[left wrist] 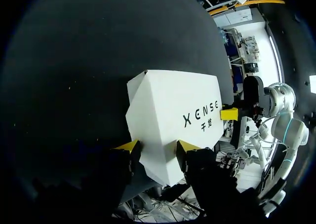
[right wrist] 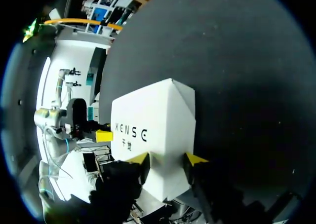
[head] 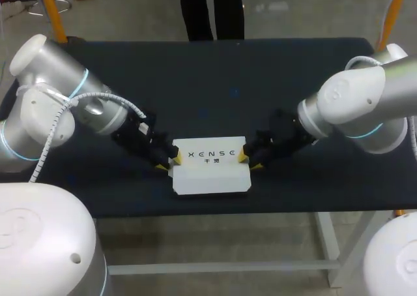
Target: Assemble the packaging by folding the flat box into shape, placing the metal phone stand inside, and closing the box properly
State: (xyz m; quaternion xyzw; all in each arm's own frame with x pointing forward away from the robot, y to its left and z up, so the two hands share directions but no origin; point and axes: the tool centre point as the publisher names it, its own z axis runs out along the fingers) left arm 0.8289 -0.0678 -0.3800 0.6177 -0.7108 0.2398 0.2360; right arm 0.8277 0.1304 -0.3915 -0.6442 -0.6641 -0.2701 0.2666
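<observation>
The left arm [head: 45,107] and right arm [head: 358,103] are white-grey with pale blue joint rings [head: 79,84], plus seemingly a coiled cable [head: 60,117].

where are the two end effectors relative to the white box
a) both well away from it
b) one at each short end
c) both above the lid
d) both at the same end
b: the left end effector is at the left end of the white box, and the right end effector is at its right end.

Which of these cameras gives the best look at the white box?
The head view: the white box shows whole from above, lying on the table. Each wrist view shows it close, from one end, its near end partly hidden.
</observation>
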